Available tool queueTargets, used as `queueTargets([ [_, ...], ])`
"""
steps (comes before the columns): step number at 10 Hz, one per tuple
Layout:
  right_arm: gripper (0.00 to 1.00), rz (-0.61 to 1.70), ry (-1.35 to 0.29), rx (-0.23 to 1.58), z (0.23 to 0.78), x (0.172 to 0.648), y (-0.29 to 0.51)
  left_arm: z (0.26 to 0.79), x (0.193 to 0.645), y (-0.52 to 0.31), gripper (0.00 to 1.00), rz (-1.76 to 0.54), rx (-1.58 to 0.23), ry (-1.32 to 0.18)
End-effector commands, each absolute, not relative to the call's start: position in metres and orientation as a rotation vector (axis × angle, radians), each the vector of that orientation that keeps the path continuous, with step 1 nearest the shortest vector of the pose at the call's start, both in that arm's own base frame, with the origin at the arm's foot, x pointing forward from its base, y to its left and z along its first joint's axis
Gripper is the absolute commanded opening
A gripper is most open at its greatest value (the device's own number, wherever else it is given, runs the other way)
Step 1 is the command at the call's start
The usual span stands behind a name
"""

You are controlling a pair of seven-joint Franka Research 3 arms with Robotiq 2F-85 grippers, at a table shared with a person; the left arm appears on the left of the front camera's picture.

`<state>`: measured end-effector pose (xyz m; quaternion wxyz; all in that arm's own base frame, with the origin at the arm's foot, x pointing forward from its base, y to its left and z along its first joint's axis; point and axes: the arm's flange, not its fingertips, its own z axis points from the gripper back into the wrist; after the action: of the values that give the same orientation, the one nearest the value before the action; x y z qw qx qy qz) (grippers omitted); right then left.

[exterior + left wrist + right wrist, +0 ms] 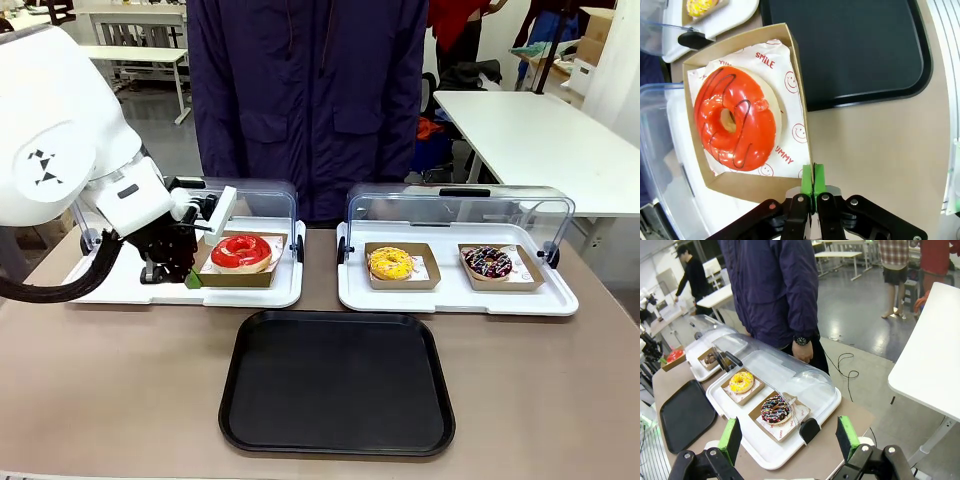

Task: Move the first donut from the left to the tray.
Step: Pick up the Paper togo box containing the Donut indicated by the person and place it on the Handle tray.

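Above white tray [120, 290], left claw [813, 181] pinches red donut's [735, 117] cardboard edge.

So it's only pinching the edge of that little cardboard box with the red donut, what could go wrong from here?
The left gripper is shut on one thin wall of the cardboard box, so the box may sag or tilt and the red donut could slide out. The card could also slip from the pads. The box's near edge already juts past the white tray; letting it dip might catch that rim before it reaches the black tray.
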<state>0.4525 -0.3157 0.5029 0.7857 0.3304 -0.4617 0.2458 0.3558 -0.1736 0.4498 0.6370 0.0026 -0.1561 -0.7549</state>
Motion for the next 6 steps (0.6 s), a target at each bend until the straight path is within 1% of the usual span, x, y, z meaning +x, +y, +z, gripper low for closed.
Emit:
queueTargets([
  [1,1.00,0.534,-0.999,0.711,0.505,0.453,-0.314,0.452,0.353,-0.174,0.01,-1.727,0.015,-0.359],
  [2,1.00,0.534,-0.999,0.711,0.505,0.453,-0.314,0.443,0.353,-0.189,0.01,-1.667,-0.085,-0.466],
  [3,1.00,0.534,-0.999,0.711,0.505,0.453,-0.314,0.431,0.336,-0.214,0.01,-1.717,-0.071,-0.456],
  [4,1.00,0.534,-0.999,0.711,0.505,0.453,-0.314,0.422,0.318,-0.236,0.01,-1.730,-0.098,-0.456],
  [6,1.00,0.534,-0.999,0.711,0.505,0.453,-0.314,0.408,0.282,-0.273,0.01,-1.738,-0.085,-0.430],
])
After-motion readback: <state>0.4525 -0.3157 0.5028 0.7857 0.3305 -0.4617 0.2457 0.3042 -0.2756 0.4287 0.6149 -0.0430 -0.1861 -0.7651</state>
